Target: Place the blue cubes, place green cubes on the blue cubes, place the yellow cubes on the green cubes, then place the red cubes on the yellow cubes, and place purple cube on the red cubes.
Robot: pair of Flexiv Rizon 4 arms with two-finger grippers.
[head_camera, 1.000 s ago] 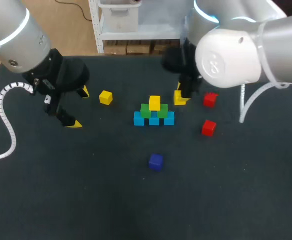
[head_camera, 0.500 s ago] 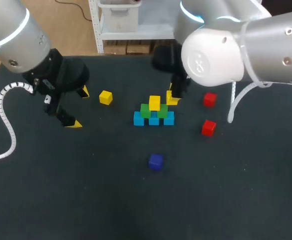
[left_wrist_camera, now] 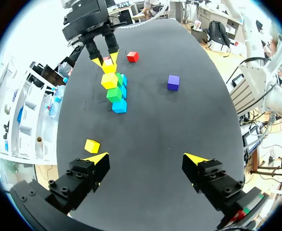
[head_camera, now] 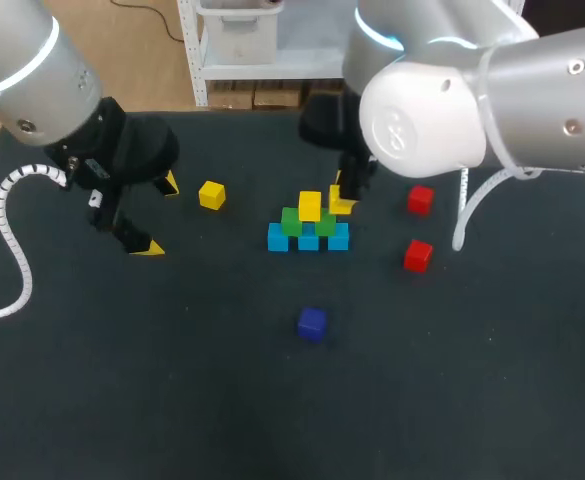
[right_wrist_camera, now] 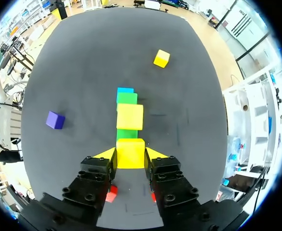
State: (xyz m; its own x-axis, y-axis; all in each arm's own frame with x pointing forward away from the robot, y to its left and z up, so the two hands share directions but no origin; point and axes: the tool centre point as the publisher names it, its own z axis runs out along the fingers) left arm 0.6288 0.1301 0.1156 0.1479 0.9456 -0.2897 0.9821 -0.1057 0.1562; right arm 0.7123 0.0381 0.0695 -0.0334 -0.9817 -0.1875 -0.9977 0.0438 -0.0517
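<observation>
Three light blue cubes (head_camera: pixel 308 240) stand in a row mid-table with two green cubes (head_camera: pixel 292 221) on them and one yellow cube (head_camera: pixel 310 206) on top. My right gripper (head_camera: pixel 341 198) is shut on a second yellow cube (right_wrist_camera: pixel 130 153), held just right of and behind the stack's top. In the right wrist view the stack (right_wrist_camera: pixel 129 116) lies straight ahead of the fingers. A third yellow cube (head_camera: pixel 211 195) lies loose to the left. My left gripper (head_camera: pixel 159 216) hangs open and empty at the left, with the loose yellow cube (left_wrist_camera: pixel 92 145) beside one finger.
Two red cubes (head_camera: pixel 420 199) (head_camera: pixel 418 256) lie right of the stack. A purple cube (head_camera: pixel 312 323) sits in front of it, toward the table's near side. The dark tabletop (head_camera: pixel 172 380) is bare around the front.
My right gripper has carried its yellow cube leftward, closer to the stack's top. The left arm and the loose cubes have not moved.
</observation>
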